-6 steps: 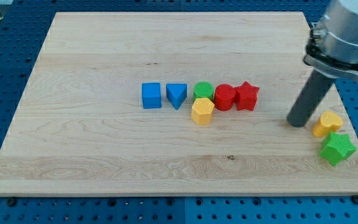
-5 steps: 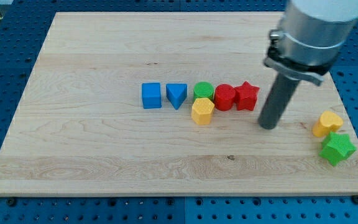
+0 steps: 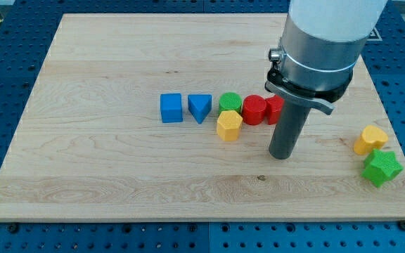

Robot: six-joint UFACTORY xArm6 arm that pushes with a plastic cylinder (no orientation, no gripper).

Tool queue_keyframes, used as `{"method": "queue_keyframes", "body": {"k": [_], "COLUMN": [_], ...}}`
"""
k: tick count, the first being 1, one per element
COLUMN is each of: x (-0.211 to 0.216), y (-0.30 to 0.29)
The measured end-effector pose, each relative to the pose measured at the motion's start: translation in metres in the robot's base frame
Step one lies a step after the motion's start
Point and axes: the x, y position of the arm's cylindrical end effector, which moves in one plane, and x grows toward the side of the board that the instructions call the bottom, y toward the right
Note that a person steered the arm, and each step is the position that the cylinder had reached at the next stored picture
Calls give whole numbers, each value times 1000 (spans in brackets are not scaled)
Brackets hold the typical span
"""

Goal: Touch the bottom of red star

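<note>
The red star (image 3: 273, 108) lies at the right end of a row of blocks in the middle of the wooden board (image 3: 118, 161); the rod hides most of it. My tip (image 3: 281, 154) rests on the board just below the star, a little toward the view's bottom. The rod does not touch the star.
Left of the star, in a row, lie a red cylinder (image 3: 254, 109), a green cylinder (image 3: 230, 102), a blue triangle (image 3: 200, 107) and a blue cube (image 3: 171, 107). A yellow hexagon (image 3: 228, 126) sits below the green cylinder. A yellow block (image 3: 369, 139) and a green star (image 3: 382, 167) lie at the view's right.
My tip has slid left across the board, from beside the yellow block at the right to just below the red star. The blocks have not moved.
</note>
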Motion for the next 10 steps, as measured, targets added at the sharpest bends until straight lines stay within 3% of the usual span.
{"method": "queue_keyframes", "body": {"k": [6,10], "x": [-5,-53], "y": [0,-8]}}
